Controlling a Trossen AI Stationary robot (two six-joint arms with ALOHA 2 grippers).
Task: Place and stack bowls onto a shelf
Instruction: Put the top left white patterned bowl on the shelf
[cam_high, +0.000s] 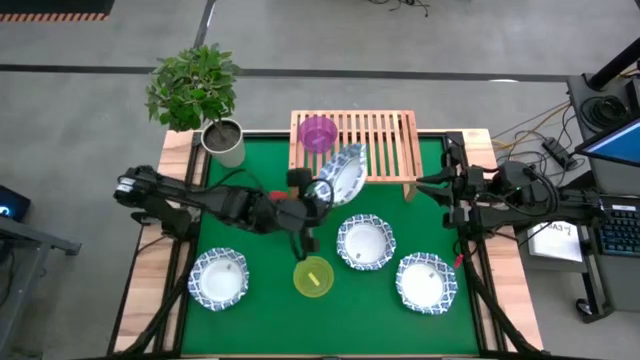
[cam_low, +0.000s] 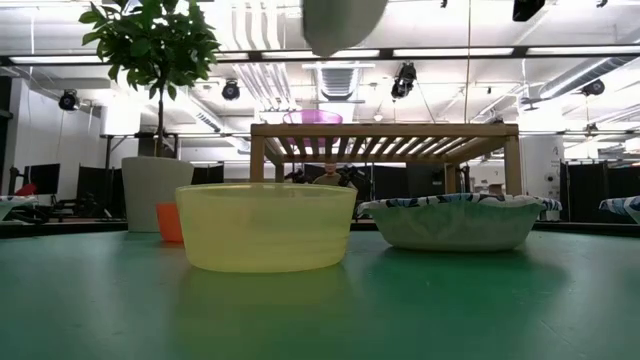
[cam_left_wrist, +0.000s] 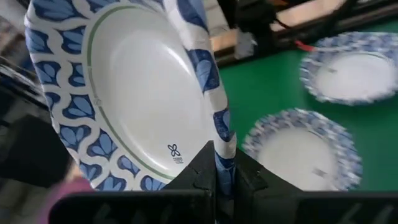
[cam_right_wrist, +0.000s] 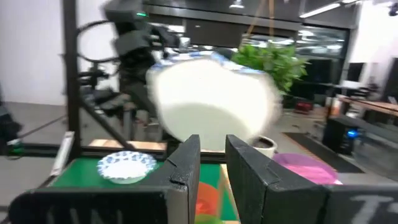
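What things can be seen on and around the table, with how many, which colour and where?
Patterned bowls: four, white with blue rims. One held tilted in the air at the shelf's front edge; one front left, one in the middle, one front right on the mat.
Purple bowl: one, on the shelf's left end.
Yellow-green bowl: one, on the mat in front.
Orange-red thing: one, low behind the yellow-green bowl; kind unclear.
Shelf: one, light wood, at the table's back.
Plant pot: one, grey, green plant, back left corner.
Left gripper: shut on the tilted bowl's rim.
Right gripper: waiting at the right edge, holding nothing.
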